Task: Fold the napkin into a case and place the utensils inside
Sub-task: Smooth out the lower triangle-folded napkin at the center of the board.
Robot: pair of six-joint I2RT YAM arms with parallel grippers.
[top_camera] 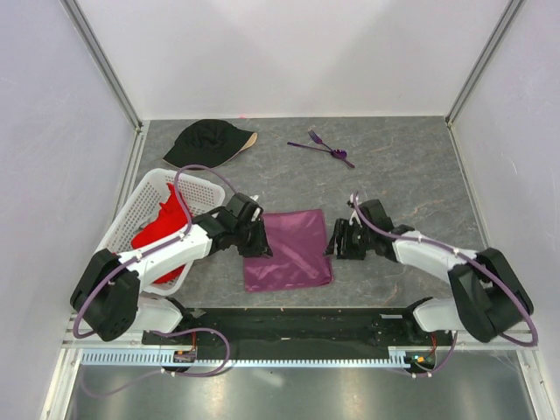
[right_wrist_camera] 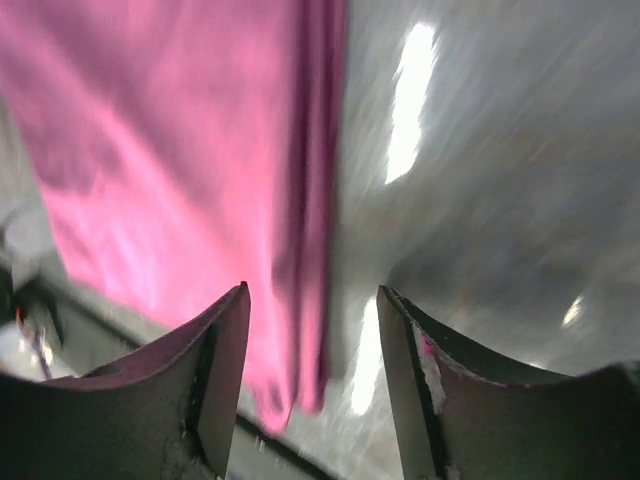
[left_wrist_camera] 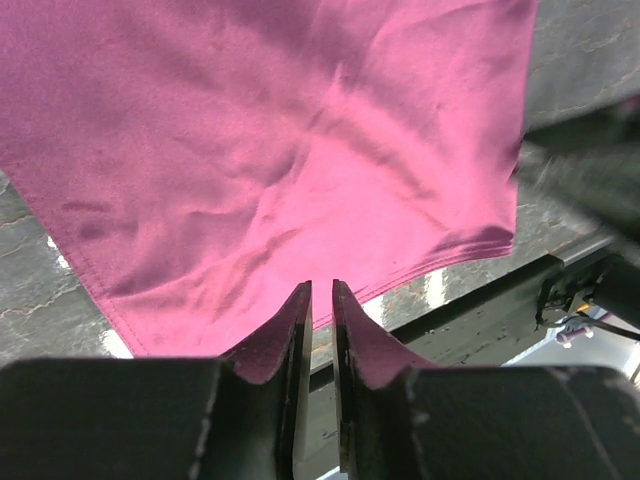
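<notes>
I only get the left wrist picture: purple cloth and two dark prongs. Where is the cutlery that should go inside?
Observer: The utensils lie at the far side of the table, right of a black cap.
Operator: What is the other arm doing?
Observer: The right end effector is open at the right edge of the napkin.
Operator: Anything else nearby?
Observer: A white basket holding a red cloth, left of the napkin.
</notes>
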